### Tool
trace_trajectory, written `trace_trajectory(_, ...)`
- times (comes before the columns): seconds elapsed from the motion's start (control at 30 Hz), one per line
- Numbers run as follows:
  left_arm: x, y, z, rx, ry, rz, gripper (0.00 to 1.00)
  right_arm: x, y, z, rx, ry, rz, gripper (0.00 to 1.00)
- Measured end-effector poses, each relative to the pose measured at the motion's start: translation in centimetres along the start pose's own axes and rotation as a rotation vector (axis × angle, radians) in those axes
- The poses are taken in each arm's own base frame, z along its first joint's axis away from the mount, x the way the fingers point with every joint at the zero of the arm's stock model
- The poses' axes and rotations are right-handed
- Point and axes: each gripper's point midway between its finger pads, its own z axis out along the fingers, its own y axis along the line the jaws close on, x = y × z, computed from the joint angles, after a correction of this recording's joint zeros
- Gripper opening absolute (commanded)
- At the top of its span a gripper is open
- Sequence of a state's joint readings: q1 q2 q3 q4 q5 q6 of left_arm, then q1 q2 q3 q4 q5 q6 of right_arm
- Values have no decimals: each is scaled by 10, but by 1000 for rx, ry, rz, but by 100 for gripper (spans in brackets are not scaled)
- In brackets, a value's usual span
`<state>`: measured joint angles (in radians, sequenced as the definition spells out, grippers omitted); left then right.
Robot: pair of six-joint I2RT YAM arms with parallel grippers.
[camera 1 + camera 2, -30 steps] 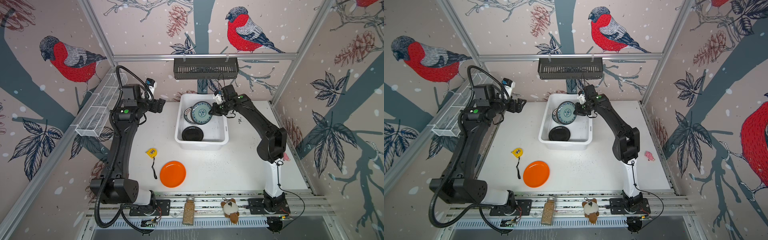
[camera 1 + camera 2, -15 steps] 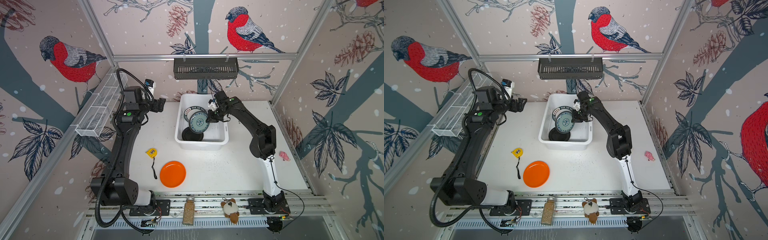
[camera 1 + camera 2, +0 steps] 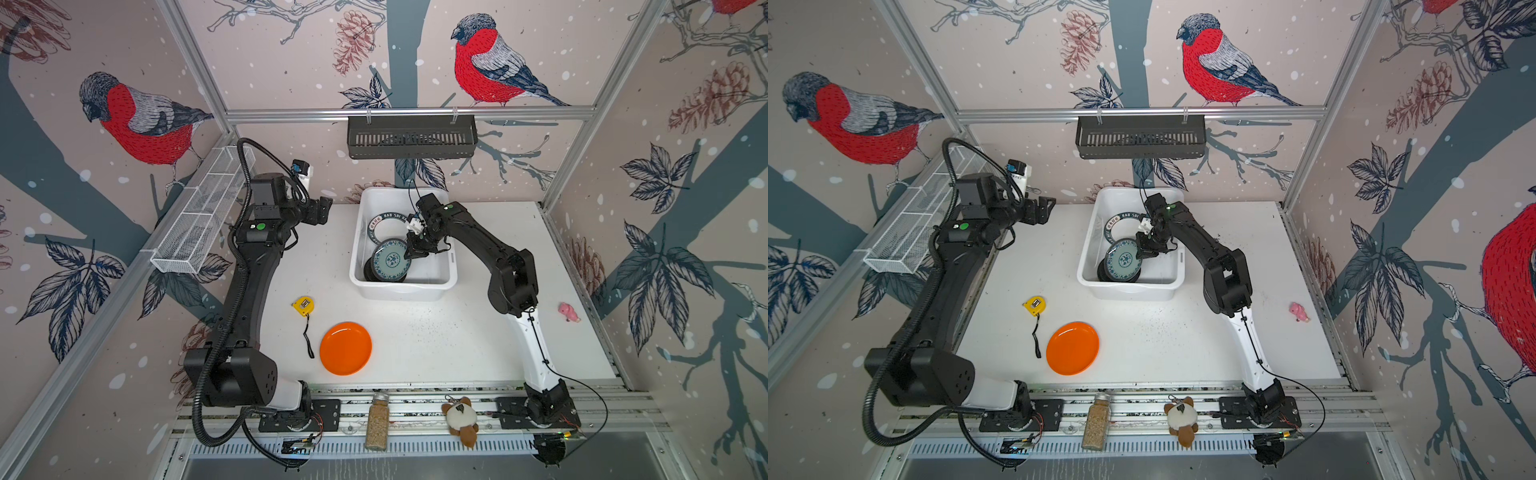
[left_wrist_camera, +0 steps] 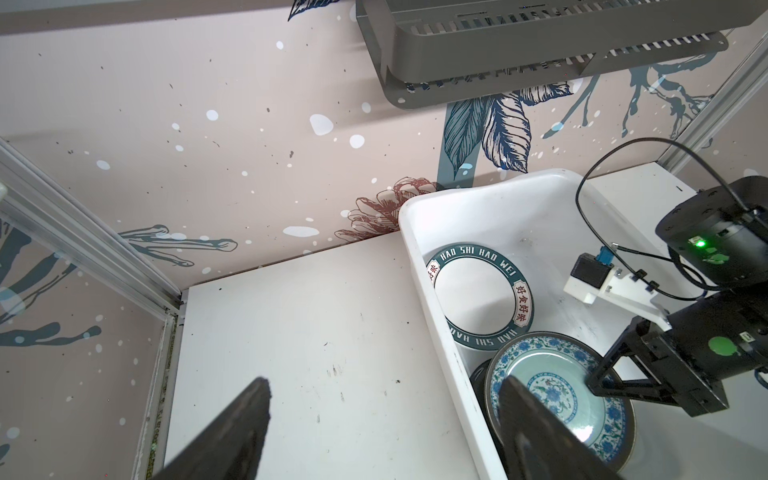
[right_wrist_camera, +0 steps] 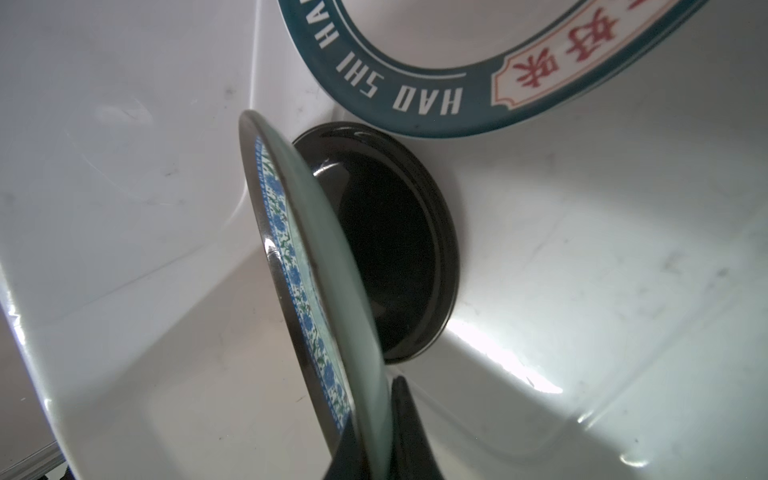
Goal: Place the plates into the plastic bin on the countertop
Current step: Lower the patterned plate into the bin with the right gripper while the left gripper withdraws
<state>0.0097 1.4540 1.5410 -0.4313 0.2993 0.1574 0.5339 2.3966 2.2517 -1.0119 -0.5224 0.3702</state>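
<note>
R gripper (image 3: 409,251) is reaching into the plastic bin (image 3: 399,291) and is clamping tight on the teal floral plate (image 3: 390,262), jaws pinching its rim at approx 2 o'clk of the plate. In the R wrist view the fingertips (image 5: 405,424) are squeezing the rim from both sides. The plate is tilting steeply, hanging over the small black plate (image 3: 1101,272), which is lying flat on the bin floor at approx 7 o'clk w/in the bin. A white lettered plate (image 3: 384,224) is leaning vs the bin's wall at 11 o'clk.

The bin is sitting at 12 o'clk on the countertop (image 3: 436,340). The orange plate (image 3: 345,348) is lying outside the bin, at 7 o'clk on the top, w/ a yellow tape measure (image 3: 303,305) near it at its 10 o'clk.

L gripper (image 3: 322,210) is hovering at 10 o'clk, just beside the bin, jaws standing wide apart and gripping nothing.
</note>
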Motion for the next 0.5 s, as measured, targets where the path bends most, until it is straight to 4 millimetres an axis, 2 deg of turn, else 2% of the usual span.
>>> trace_trajectory(0.5,14,0,13,27,35,-16,85,-4,-8,16,-17,15,64,12)
